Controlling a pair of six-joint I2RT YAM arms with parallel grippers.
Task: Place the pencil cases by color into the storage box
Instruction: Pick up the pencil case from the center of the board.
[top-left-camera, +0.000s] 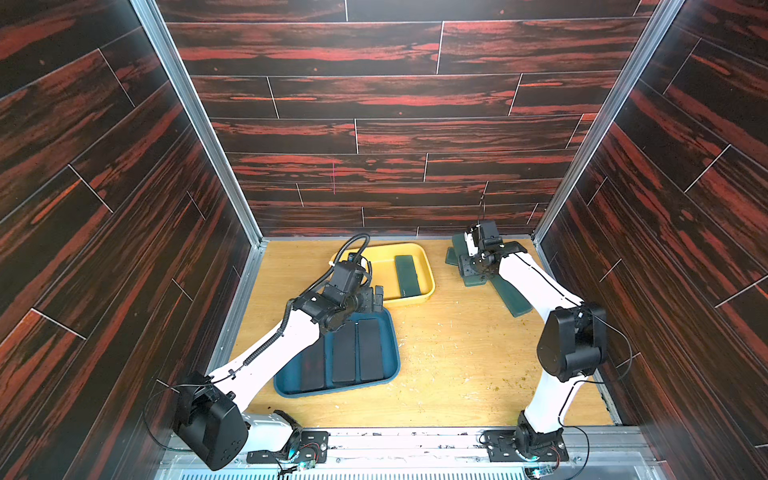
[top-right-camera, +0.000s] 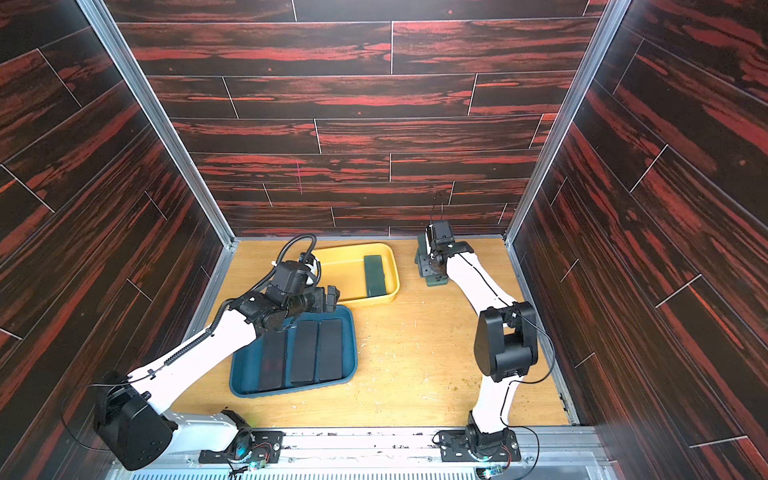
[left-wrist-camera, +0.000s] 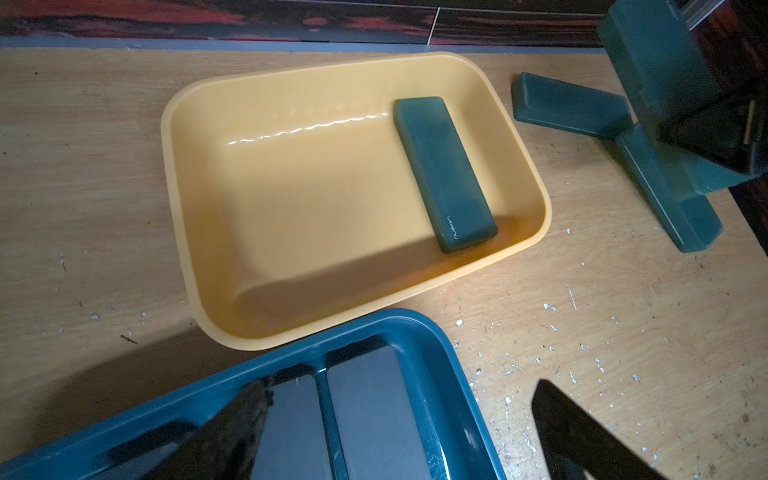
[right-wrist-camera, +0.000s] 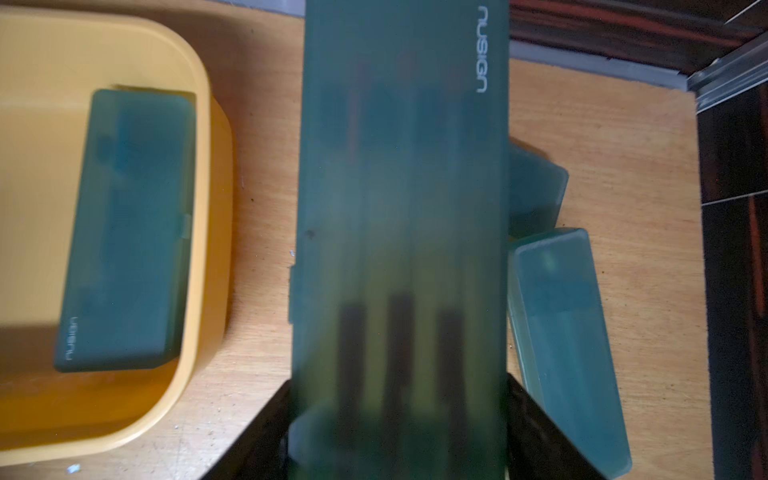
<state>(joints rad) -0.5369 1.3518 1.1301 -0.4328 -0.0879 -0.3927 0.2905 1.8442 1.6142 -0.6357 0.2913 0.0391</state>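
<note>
My right gripper (right-wrist-camera: 401, 419) is shut on one end of a dark green pencil case (right-wrist-camera: 403, 208) and holds it above the table at the back right. Two more green cases (left-wrist-camera: 569, 104) (left-wrist-camera: 673, 208) lie crossed on the table under it. A yellow tray (top-left-camera: 428, 270) holds one green case (top-left-camera: 406, 276) along its right side. A blue tray (top-left-camera: 392, 332) holds three black cases (top-left-camera: 370, 351) side by side. My left gripper (left-wrist-camera: 399, 428) hangs open over the blue tray's far edge with nothing between its fingers (left-wrist-camera: 582, 432).
The two trays sit close together on the left half of the wooden table (top-left-camera: 457, 365), yellow behind blue. Dark wood-pattern walls close in the back and both sides. The right arm's elbow (top-left-camera: 569, 345) stands over the table's right side.
</note>
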